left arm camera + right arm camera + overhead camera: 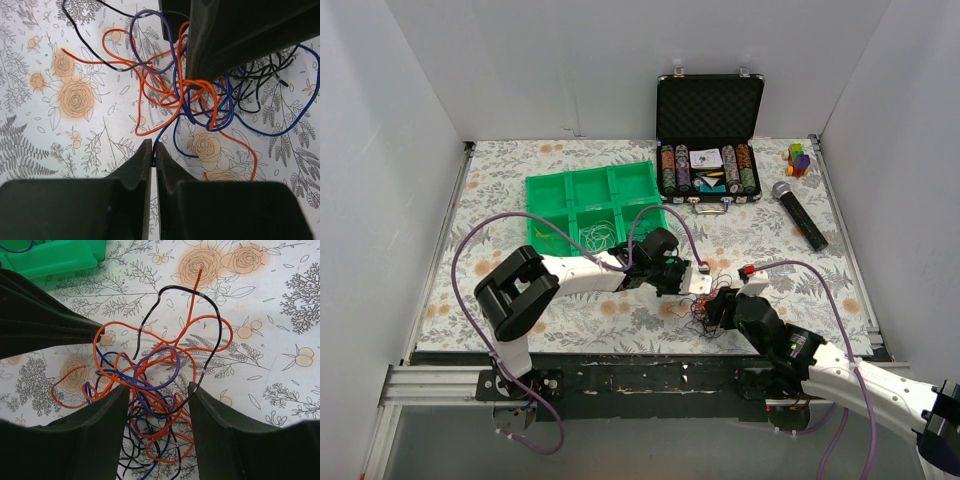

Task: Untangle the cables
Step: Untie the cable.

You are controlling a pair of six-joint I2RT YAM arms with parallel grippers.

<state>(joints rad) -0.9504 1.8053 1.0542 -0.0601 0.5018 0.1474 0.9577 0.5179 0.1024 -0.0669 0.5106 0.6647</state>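
Near the front edge of the floral-print bench (500, 170), two robot arms meet over a loose knot of cables (703, 312) in orange, blue, purple and black. The left end effector (153, 147) is clenched, its fingertips pinching a single blue wire (161, 140) at the edge of the knot. The right end effector (159, 390) is released, its fingers partly open and straddling the tangle, with strands lying between them on the bench. The two end effectors sit just beside each other, tips almost facing across the wires. A black loop (210, 335) and an orange loop (220, 322) spill outward from the pile. Farther back lie a green compartment tray (545, 185), an open poker chip case (708, 105) and a microphone (800, 215).
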